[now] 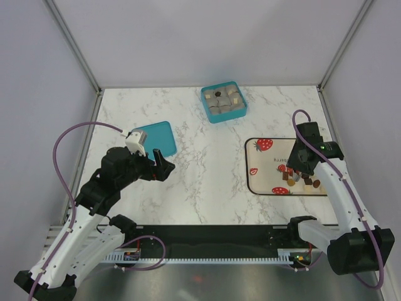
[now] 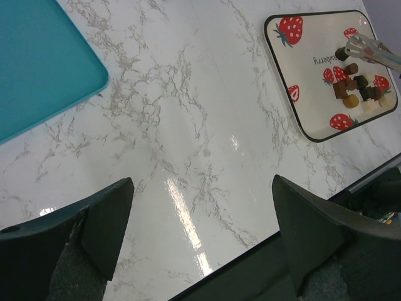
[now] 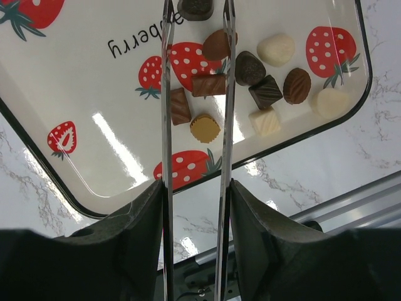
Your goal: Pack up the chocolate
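Steel blades on right gripper sit narrowly apart, straddling one dark chocolate; I see no pinch. Risk: slick rounded piece squirts out, or neighbours get knocked if blades close off-centre. Rest is tiny, glossy, in brown, tan and whitish, clustered on strawberry tray. Left gripper is wide open, empty.

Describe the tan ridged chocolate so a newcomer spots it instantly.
Find the strawberry-print tray on the right side of the marble table. In the chocolate cluster toward its near right corner sits the tan round chocolate: the only mustard-coloured disc with a fluted edge, among brown, dark and white pieces.
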Controlling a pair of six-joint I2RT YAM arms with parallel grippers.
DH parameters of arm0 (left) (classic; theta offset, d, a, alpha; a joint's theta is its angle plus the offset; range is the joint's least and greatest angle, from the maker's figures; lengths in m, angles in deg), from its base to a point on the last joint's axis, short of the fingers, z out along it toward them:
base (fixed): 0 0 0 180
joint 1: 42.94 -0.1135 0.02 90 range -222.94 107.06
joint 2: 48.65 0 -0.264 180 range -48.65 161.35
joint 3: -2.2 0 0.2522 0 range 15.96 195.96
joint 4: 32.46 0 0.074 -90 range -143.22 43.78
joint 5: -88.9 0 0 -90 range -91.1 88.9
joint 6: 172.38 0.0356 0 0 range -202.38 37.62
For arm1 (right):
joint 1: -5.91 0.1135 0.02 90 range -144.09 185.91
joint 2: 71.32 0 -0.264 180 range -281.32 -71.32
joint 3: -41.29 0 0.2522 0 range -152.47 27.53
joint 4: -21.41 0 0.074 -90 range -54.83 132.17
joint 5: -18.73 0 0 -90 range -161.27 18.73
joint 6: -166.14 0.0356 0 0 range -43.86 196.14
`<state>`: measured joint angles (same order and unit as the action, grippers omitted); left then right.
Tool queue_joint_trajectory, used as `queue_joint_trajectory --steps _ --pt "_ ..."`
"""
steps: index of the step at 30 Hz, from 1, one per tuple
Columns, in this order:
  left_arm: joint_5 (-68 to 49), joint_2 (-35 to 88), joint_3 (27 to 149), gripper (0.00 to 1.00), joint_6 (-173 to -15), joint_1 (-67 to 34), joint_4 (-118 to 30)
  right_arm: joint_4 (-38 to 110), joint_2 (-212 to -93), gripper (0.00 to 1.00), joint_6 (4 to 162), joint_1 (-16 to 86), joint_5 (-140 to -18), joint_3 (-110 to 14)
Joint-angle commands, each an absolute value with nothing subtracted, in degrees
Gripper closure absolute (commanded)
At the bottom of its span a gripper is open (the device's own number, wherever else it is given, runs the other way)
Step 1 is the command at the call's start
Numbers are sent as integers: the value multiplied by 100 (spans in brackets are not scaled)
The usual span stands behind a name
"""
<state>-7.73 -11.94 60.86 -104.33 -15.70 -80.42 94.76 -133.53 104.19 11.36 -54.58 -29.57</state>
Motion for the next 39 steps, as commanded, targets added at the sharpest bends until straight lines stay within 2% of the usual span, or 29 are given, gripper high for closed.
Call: queue_joint_trajectory --steps 1,30,39 --pt "-874 -1192 6087 1 -10233 -1561 -7927 9195 -13372 48 10303 1039 -5474 -2872" --pt "-830 -1156 6087 1 -10242 -1561 -7936 8562 -13829 50 9969 810 -6046 -2626" --pt "-822 -1147 6087 1 -10242 -1570 -7944 8500 -13794 55 9873 810 -6186 -2643"
